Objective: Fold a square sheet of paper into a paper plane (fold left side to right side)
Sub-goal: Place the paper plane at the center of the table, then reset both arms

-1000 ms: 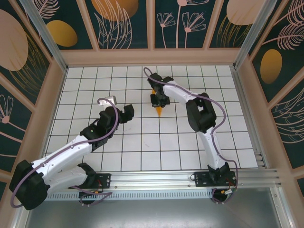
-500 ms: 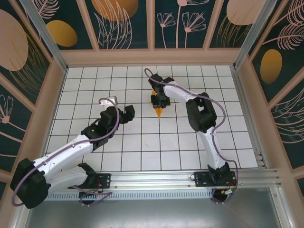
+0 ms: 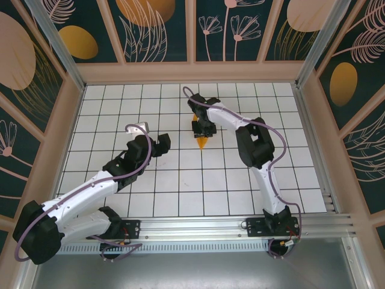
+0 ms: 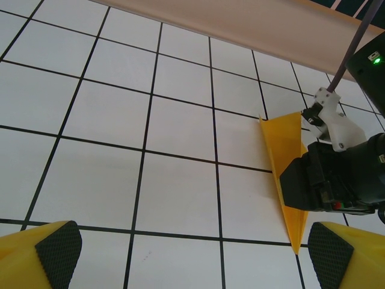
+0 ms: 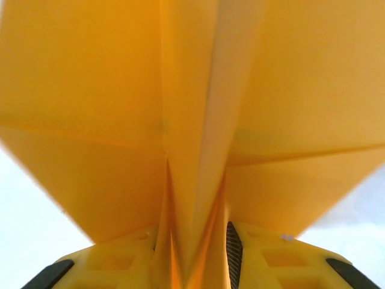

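The paper plane [image 3: 203, 142] is a slim orange-yellow dart lying on the tiled floor, its tip pointing toward the arms. My right gripper [image 3: 201, 127] sits over its middle. In the right wrist view the plane's folded layers [image 5: 120, 120] rise between the jaws of the right gripper [image 5: 195, 241]. Those jaws are parted, and a black pad [image 5: 232, 253] shows bare beside the paper. My left gripper [image 3: 162, 143] hovers about one tile left of the plane, wide open and holding nothing. From the left wrist the plane [image 4: 286, 150] lies right of the left gripper [image 4: 192, 253].
The white tiled floor [image 3: 120, 108] is boxed in by beige rails and dark floral walls [image 3: 156, 30]. The right arm's black wrist [image 4: 337, 177] covers part of the plane in the left wrist view. The far wall rail [image 4: 240, 24] runs along behind.
The right gripper's jaws have parted around the plane's middle. The plane's tip has shifted slightly toward the arms. The left arm has stayed put.
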`<state>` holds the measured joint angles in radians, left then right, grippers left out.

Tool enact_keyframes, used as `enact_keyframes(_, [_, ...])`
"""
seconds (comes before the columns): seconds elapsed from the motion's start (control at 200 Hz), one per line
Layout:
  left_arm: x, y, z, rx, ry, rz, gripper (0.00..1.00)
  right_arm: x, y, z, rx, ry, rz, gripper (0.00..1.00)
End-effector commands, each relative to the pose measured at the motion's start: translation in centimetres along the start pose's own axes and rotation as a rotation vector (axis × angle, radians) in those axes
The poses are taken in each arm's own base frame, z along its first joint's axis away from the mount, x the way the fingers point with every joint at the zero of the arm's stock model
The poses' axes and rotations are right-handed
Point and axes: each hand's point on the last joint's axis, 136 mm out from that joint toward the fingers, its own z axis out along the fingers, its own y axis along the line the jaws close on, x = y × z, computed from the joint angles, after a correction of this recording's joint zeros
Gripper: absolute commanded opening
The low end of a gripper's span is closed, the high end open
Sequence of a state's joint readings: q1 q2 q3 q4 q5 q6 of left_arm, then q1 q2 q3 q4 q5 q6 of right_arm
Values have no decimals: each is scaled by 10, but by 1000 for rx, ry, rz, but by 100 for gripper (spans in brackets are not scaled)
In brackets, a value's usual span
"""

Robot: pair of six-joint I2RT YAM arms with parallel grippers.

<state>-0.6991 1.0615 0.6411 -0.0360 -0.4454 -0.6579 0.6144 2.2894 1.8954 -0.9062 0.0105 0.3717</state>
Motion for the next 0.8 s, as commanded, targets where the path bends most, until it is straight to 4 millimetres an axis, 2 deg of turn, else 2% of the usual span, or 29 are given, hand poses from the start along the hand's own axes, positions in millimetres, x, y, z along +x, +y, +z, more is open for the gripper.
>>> enact_keyframes(0.0, [-7,-3,-3,9,-3,-3,99,-11,7,-69,-9,-110,-26,37])
enact_keyframes(0.16, [-13,-6,-6,17,-18,-26,99,-8,6,-108,-33,-179,-28,40])
enact_keyframes(0.255, [-23,-5,-9,3,-48,-42,98,-7,-5,-135,-22,-253,-21,41])
enact_keyframes(0.32, [-32,-1,-9,-6,-71,-59,99,-7,-13,-153,-15,-321,-21,47])
enact_keyframes(0.425, [-51,15,-6,-17,-101,-100,98,-3,-33,-180,-3,-446,-10,53])
enact_keyframes(0.566, [-77,47,-6,-103,-177,-108,99,9,-72,-205,35,-600,41,65])
enact_keyframes(0.646, [-91,70,-8,-174,-230,-112,99,18,-101,-218,72,-692,88,77])
enact_keyframes(0.696, [-99,83,-10,-218,-269,-102,99,27,-111,-223,87,-750,97,84])
enact_keyframes(0.711, [-101,87,-11,-232,-283,-95,99,26,-125,-226,107,-774,125,86])
enact_keyframes(0.771, [-110,100,-15,-295,-343,-70,99,35,-153,-230,166,-855,172,98])
enact_keyframes(0.796, [-112,106,-17,-325,-370,-61,99,38,-164,-232,192,-892,191,99])
